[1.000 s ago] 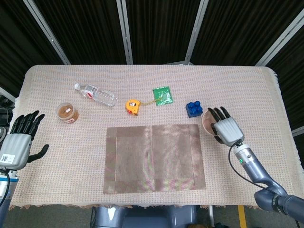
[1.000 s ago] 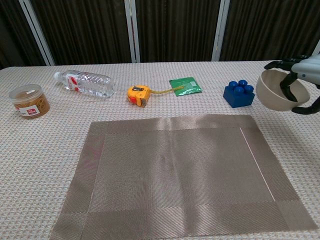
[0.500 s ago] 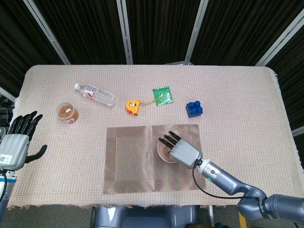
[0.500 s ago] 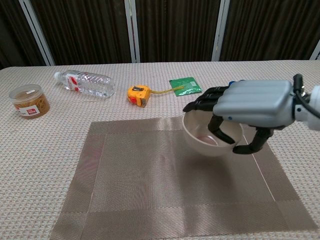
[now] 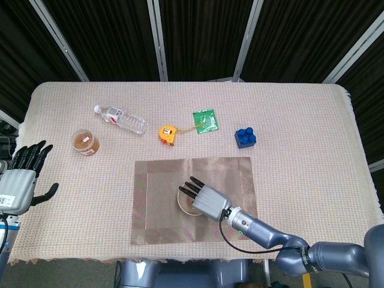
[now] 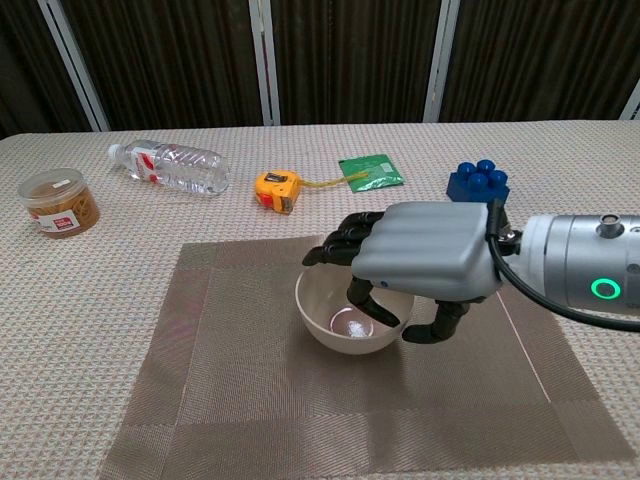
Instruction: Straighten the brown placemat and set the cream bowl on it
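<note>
Landmark: brown placemat, lying flat and square to the near table edge on the woven tablecloth.
Cream bowl: upright on the middle of the placemat.
Right hand: over the bowl from the placemat's right side, arm reaching in low across the mat's near right corner.
Right fingers: curled down over the bowl's far rim, some reaching inside, thumb hooked under the rim on the right; they are opening to let go of the bowl.
Left hand: well left of the placemat, at the table's left edge, holding nothing.
Left fingers: straight and slightly apart, thumb stuck out sideways.
Water bottle: lying on its side, beyond the placemat's far left corner.
Brown-lidded jar: left of the placemat, near the bottle.
Yellow tape measure: just beyond the placemat's far edge.
Green packet: beyond the tape measure, farther from the placemat.
Blue brick: just past the placemat's far right corner.
</note>
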`<state>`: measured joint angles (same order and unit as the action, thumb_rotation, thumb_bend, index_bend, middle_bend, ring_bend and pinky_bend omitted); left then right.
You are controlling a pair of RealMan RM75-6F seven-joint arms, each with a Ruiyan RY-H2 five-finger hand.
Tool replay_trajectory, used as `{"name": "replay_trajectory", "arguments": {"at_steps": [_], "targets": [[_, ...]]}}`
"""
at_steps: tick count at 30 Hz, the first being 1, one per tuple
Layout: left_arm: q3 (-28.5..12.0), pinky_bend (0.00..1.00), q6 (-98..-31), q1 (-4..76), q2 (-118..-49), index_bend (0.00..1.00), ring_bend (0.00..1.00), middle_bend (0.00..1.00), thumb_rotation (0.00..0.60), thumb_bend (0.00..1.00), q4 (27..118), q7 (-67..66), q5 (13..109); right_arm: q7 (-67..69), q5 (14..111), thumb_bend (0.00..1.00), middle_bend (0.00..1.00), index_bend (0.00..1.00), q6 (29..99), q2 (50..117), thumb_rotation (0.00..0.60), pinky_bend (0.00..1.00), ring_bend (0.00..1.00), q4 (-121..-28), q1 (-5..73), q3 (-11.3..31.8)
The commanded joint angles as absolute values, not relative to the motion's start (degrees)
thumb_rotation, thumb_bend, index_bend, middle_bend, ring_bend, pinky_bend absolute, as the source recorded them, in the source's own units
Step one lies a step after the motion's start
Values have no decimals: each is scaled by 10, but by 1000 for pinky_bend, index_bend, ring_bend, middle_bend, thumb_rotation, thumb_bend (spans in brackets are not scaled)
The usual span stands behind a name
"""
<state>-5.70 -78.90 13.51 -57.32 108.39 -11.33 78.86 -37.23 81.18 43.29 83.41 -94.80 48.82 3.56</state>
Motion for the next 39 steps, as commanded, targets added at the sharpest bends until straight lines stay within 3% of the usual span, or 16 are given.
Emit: {"name": "replay_trajectory", "arguments": {"at_steps": [1,10,13,21,29,35,39], "targets": [[-58,0,-788,135,-573,0,0,0,600,337,1083,-112,787,-388,793,112,0,0,447,824,600,0,0,-968,481,37],[-55,0,-789,134,-573,0,0,0,600,336,1084,-112,793,-377,829,111,0,0,536,736,600,0,0,-1055,428,13],[-53,0,-793,132,-574,0,0,0,600,336,1085,-116,799,-353,876,111,0,0,595,691,600,0,0,-1061,396,-2],[-46,0,-800,128,-579,0,0,0,600,337,1090,-126,811,-188,986,111,0,0,749,618,600,0,0,-947,310,-50],[-41,0,-809,123,-588,0,0,0,600,337,1098,-148,822,-49,962,111,0,0,847,617,600,0,0,-804,226,-63],[-38,0,-814,120,-597,0,0,0,600,337,1100,-167,821,41,926,111,0,0,884,636,600,0,0,-745,180,-50],[-37,0,-826,113,-603,0,0,0,600,336,1096,-175,822,81,891,111,0,0,878,630,600,0,0,-770,157,-44]]}}
